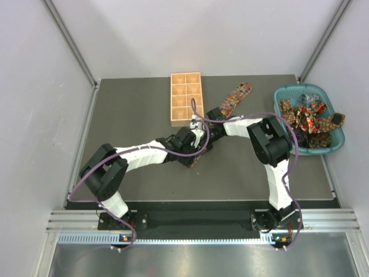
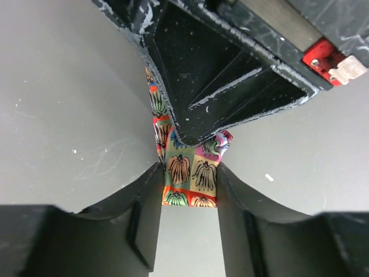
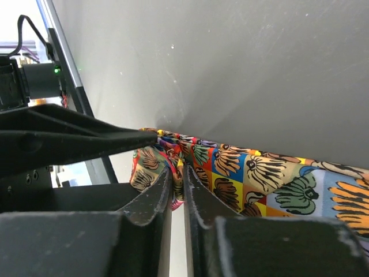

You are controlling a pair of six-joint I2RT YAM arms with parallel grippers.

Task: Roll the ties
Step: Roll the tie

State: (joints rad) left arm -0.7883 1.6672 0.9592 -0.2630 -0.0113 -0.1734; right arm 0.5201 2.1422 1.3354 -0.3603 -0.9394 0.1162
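While the right tool (image 3: 179, 173) is clamped on a bunched fold of a long, narrow fabric necktie (image 3: 259, 173) printed with orange, red, blue and yellow squares, the left tool (image 2: 190, 168) straddles the same necktie, fingers at both edges; whether it squeezes is unclear. The necktie lies on the dark grey worktop (image 1: 138, 115), its far end beside a tan wooden eight-compartment tray (image 1: 185, 98). More patterned neckties (image 1: 305, 118) fill a teal plastic basket (image 1: 314, 152).
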